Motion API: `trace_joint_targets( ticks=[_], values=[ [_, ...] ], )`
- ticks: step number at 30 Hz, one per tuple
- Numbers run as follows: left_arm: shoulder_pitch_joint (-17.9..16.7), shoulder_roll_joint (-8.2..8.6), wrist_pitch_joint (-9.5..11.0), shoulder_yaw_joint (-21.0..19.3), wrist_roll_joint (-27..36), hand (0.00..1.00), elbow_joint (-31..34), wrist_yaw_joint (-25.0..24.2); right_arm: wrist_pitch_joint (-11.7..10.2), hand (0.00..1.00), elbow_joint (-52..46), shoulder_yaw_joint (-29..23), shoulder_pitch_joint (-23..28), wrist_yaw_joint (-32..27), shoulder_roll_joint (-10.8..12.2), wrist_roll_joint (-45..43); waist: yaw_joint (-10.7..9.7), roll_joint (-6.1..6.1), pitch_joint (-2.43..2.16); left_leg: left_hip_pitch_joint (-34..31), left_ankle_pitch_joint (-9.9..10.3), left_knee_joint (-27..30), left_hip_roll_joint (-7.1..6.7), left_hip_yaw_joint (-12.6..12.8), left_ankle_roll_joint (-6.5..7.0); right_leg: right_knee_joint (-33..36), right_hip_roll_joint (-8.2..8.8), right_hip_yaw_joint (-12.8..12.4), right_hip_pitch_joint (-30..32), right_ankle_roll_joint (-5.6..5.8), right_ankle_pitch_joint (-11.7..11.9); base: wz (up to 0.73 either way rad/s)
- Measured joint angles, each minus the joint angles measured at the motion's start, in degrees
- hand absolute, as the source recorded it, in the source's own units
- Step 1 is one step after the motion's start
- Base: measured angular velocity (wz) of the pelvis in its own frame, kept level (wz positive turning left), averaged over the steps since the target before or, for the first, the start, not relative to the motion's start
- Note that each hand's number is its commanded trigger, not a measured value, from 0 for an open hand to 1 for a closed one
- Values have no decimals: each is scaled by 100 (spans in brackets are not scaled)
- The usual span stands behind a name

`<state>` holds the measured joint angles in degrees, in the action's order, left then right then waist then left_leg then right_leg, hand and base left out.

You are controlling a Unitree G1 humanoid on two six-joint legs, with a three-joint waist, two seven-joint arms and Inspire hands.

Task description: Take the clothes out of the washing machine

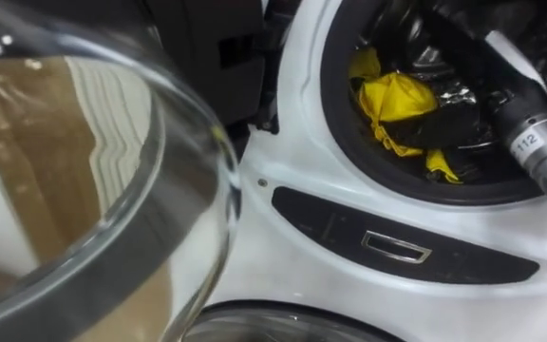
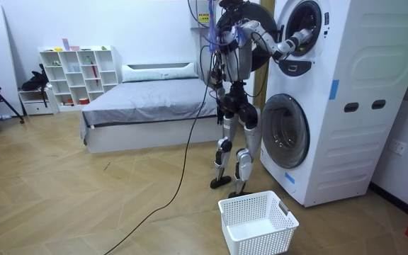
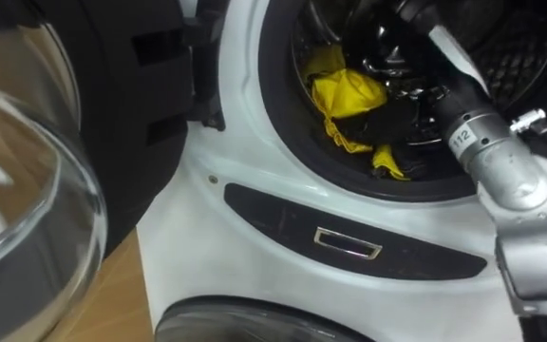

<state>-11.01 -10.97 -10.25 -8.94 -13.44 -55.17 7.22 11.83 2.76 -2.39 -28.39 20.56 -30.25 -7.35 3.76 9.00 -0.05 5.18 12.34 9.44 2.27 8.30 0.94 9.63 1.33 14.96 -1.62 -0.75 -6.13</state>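
we see one white washing machine tower (image 2: 346,106) with two round doors, the robot standing close before it, its right arm reaching into the upper drum (image 1: 501,38). the one upper glass door (image 1: 84,190) hangs open. one white basket (image 2: 257,223) sits on the floor near its feet, nothing in it yet. one yellow cloth (image 1: 397,100) lies in the drum, the dark right hand (image 1: 459,123) upon it; whether its fingers have closed we cannot tell. the picking, we judge, has barely begun.

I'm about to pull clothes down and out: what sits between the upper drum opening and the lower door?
A dark oval panel with a small metal-rimmed slot, on the white machine front; both eye views show it.
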Motion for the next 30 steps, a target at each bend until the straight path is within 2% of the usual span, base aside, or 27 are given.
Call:
trace_joint_targets(
  ticks=[1,3,6,9,10,11,12,13,21,30],
  values=[
    [5,-12,-34,-14,0,0,0,-17,37,0,69,1,0,122,0,-2,14,20,11,31,3,-5,-1,-1,-5,-1,-5,1,-34,0,0,0],
    [7,-28,-160,-38,7,0,-16,-19,256,0,125,5,22,660,-5,-7,81,63,19,59,18,-23,10,11,-22,1,-24,-43,-70,0,0,-4],
    [-37,-35,-309,-39,-1,0,-26,-26,413,0,180,-2,21,1199,-16,-57,122,73,24,59,18,8,9,3,-22,1,-23,-40,-88,-2,1,1],
    [-86,-77,-386,-40,-4,0,-68,-59,438,0,328,-49,9,1439,-42,-44,162,92,34,60,13,18,8,-43,-28,-2,-11,19,-113,-4,1,8],
    [-84,-102,-412,-39,-4,0,-105,-60,449,11,393,-57,-9,1494,-51,-44,191,104,41,67,12,20,4,-53,-31,-3,-10,31,-124,-4,1,5],
    [-84,-114,-433,-39,-4,0,-117,-59,450,47,429,-53,-23,1526,-57,-45,212,109,43,70,11,20,4,-52,-32,-3,-11,30,-125,-5,0,0],
    [-86,-129,-461,-38,-1,0,-121,-53,454,59,497,-69,-49,1593,-78,-55,255,117,47,73,9,21,1,-49,-35,-3,-12,21,-126,-5,0,0],
    [-90,-131,-468,-37,0,0,-121,-49,459,100,514,-70,-63,1620,-90,-76,268,118,47,73,9,21,0,-49,-35,-4,-12,20,-127,-6,0,0],
    [-42,-262,-481,128,39,0,-118,-40,581,100,520,-107,-280,1638,-119,-436,281,149,33,61,-1,30,-1,-72,-49,-90,-43,14,-160,-41,-16,0],
    [133,-293,-451,360,168,0,-121,148,618,100,467,-69,-401,1400,-177,-617,282,172,48,173,9,-59,23,-46,-63,-91,-75,-49,-203,-42,-17,-1]
  ],
)
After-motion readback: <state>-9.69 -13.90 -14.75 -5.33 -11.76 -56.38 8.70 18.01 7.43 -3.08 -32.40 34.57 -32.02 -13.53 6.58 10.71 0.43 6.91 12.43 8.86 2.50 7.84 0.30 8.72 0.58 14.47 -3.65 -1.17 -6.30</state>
